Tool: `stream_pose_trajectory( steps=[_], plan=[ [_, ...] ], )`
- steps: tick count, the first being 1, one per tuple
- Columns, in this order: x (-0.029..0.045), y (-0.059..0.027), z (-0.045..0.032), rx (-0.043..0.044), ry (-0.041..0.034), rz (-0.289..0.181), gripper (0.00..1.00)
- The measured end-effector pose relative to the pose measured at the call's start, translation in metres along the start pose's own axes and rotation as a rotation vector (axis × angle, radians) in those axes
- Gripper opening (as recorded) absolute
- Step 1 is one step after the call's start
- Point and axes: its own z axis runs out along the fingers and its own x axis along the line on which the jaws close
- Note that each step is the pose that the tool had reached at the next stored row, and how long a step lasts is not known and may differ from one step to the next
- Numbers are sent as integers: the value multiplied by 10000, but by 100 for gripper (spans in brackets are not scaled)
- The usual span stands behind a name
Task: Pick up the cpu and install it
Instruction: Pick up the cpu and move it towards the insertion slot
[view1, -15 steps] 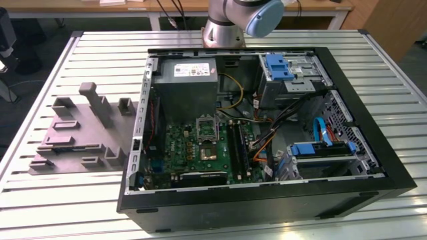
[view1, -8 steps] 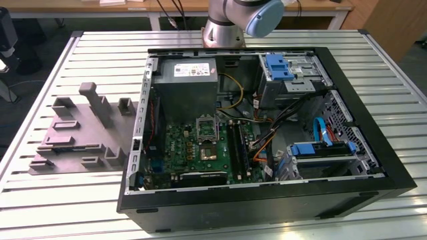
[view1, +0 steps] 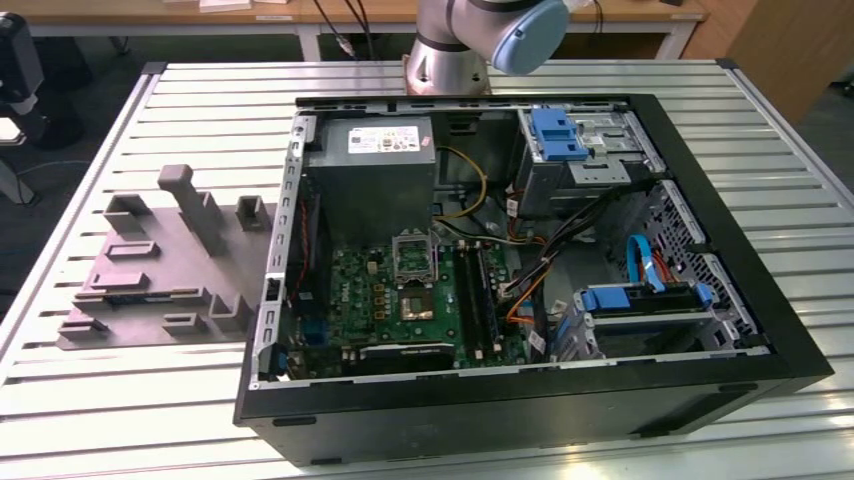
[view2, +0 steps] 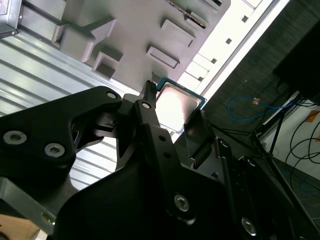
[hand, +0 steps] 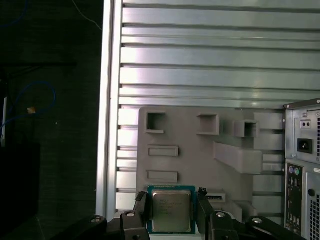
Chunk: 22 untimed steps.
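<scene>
Two black fingers (hand: 141, 209) of the hand (hand: 172, 196) clamp the cpu (hand: 171, 212) by opposite edges, its silvery top facing the first wrist view. The chip is held up clear of the grey moulded tray (hand: 200, 150) on the slatted counter (hand: 210, 70). In the exterior view, an open computer case (view1: 534, 415) sits just beside that tray.

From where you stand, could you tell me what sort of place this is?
Probably a robotics lab for computer assembly: an open computer case lies on a slatted metal table beside a grey fixture, and the gripper holds a cpu.
</scene>
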Motion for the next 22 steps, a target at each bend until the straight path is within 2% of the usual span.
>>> stream_pose_trajectory(
  steps=[5, 7, 22],
  plan=[
    [-11, 0, 0, 0, 0, -1, 47],
    [-41, -1, 0, 0, 0, -1, 47],
    [-78, -1, 0, 0, 0, 0, 47]
  ],
)
